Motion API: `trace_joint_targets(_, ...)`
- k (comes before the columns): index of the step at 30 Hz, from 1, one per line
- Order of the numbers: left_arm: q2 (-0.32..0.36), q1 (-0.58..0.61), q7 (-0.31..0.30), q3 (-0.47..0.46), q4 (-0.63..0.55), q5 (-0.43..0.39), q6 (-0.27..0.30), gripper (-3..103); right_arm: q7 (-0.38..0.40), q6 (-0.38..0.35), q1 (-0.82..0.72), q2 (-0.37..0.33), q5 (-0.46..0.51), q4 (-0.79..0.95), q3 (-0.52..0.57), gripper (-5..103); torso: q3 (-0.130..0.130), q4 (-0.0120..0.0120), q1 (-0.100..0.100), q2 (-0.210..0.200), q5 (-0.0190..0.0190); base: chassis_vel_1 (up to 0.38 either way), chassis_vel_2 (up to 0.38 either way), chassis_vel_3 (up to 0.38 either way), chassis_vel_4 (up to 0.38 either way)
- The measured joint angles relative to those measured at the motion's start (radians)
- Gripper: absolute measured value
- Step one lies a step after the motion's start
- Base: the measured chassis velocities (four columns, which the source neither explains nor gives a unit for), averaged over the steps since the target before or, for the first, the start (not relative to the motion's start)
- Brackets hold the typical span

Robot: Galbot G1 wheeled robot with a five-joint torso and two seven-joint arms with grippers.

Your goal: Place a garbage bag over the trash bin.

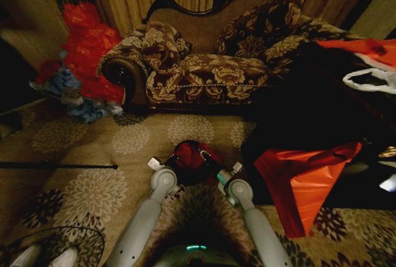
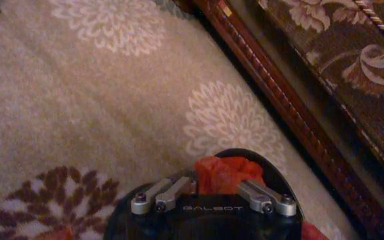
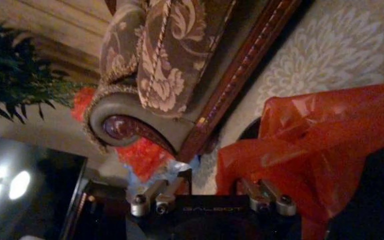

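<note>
Down on the carpet (image 1: 111,149), the red bag (image 1: 189,154) sits in the black bin (image 1: 185,174) before the sofa (image 1: 204,75). Left gripper (image 1: 158,165) and right gripper (image 1: 230,171) flank the rim, the left with fingers nearly closed on bag film, the right still closing. Orange sheet (image 1: 303,180) lies right.

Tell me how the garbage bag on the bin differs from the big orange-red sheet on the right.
The garbage bag is small, crumpled and bunched over the trash bin; the orange-red sheet is far larger and hangs flat. The garbage bag sits between the left tool and right tool; the sheet drapes off dark furniture, untouched. The bag looks deeper red, the sheet more orange. Both are thin shiny plastic.
</note>
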Motion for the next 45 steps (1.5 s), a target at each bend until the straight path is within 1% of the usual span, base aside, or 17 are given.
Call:
trace_joint_targets(5,0.026,0.041,0.045,-0.010,-0.037,0.060,0.040,36,0.017,0.000,0.005,-0.005,-0.022,0.000,-0.008,14,0.000,0.0000,0.000,0.000,0.0000,0.000,0.000,0.000,0.000)
trace_joint_targets(10,0.046,0.087,0.097,-0.008,-0.052,0.162,0.076,47,0.021,0.000,0.006,-0.010,-0.019,0.003,-0.007,3,0.000,0.0000,0.000,0.000,0.0000,0.000,0.000,0.000,0.000)
trace_joint_targets(14,0.083,0.152,0.230,0.001,-0.049,0.406,0.097,69,0.020,-0.003,0.006,-0.022,-0.011,0.015,-0.005,0,0.000,0.0000,0.000,0.000,-0.0003,0.000,0.000,0.000,0.000)
trace_joint_targets(15,0.083,0.152,0.230,0.001,-0.049,0.406,0.097,69,0.020,-0.003,0.006,-0.022,-0.011,0.015,-0.005,0,0.000,0.0000,0.000,0.000,-0.0003,0.000,0.000,0.000,0.000)
trace_joint_targets(17,0.117,0.188,0.369,0.004,-0.037,0.594,0.095,74,0.019,-0.005,0.001,-0.026,-0.010,0.021,-0.004,0,0.000,0.0000,0.000,0.000,-0.0001,0.000,0.000,0.000,0.000)
trace_joint_targets(18,0.123,0.193,0.391,0.005,-0.035,0.623,0.094,80,0.018,-0.006,0.000,-0.026,-0.010,0.021,-0.004,0,0.000,0.0000,0.000,0.000,0.0000,0.000,0.000,0.000,0.000)
trace_joint_targets(19,0.154,0.220,0.498,0.010,-0.024,0.761,0.088,85,0.015,-0.009,-0.007,-0.027,-0.011,0.025,-0.003,0,0.000,0.0003,0.000,0.000,-0.0001,0.000,0.000,0.000,0.000)
trace_joint_targets(20,0.154,0.220,0.498,0.010,-0.024,0.761,0.088,85,0.015,-0.009,-0.007,-0.027,-0.011,0.025,-0.003,0,0.000,0.0003,0.000,0.000,-0.0001,0.000,0.000,0.000,0.000)
trace_joint_targets(23,0.197,0.237,0.598,0.014,-0.022,0.877,0.083,95,0.011,-0.009,-0.017,-0.028,-0.014,0.030,0.000,0,0.000,-0.0001,0.000,0.000,0.0000,0.000,0.000,0.000,0.000)
trace_joint_targets(26,0.274,0.229,0.799,0.021,-0.009,1.093,0.046,100,0.004,-0.009,-0.036,-0.035,-0.017,0.045,0.006,0,0.000,0.0001,0.000,0.000,0.0000,0.000,0.000,0.000,0.000)
trace_joint_targets(27,0.274,0.229,0.799,0.021,-0.009,1.093,0.046,100,0.004,-0.009,-0.036,-0.035,-0.017,0.045,0.006,0,0.000,0.0001,0.000,0.000,0.0000,0.000,0.000,0.000,0.000)
trace_joint_targets(31,0.367,0.140,0.983,0.030,-0.010,1.301,0.012,100,-0.001,-0.011,-0.054,-0.047,-0.016,0.068,0.018,0,0.000,-0.0002,0.000,0.000,-0.0002,0.000,0.000,0.000,0.000)
trace_joint_targets(32,0.367,0.140,0.983,0.030,-0.010,1.301,0.012,100,-0.001,-0.011,-0.054,-0.047,-0.016,0.068,0.018,0,0.000,-0.0002,0.000,0.000,-0.0002,0.000,0.000,0.000,0.000)
trace_joint_targets(35,0.445,0.082,1.141,0.025,-0.042,1.391,0.009,100,-0.003,-0.011,-0.066,-0.053,-0.017,0.078,0.025,0,0.000,-0.0002,0.000,0.000,0.0000,0.000,0.000,0.000,0.000)
trace_joint_targets(36,0.445,0.082,1.141,0.025,-0.042,1.391,0.009,100,-0.003,-0.011,-0.066,-0.053,-0.017,0.078,0.025,0,0.000,-0.0002,0.000,0.000,0.0000,0.000,0.000,0.000,0.000)
trace_joint_targets(40,0.527,0.044,1.355,0.017,-0.067,1.433,0.018,100,-0.006,-0.011,-0.078,-0.063,-0.017,0.087,0.036,0,0.000,-0.0001,0.000,0.000,0.0000,0.000,0.000,0.000,0.000)
trace_joint_targets(45,0.542,0.039,1.396,0.017,-0.064,1.455,0.031,100,-0.007,-0.011,-0.083,-0.069,-0.017,0.089,0.044,0,0.000,0.0000,0.000,0.000,0.0000,0.000,0.000,0.000,0.000)
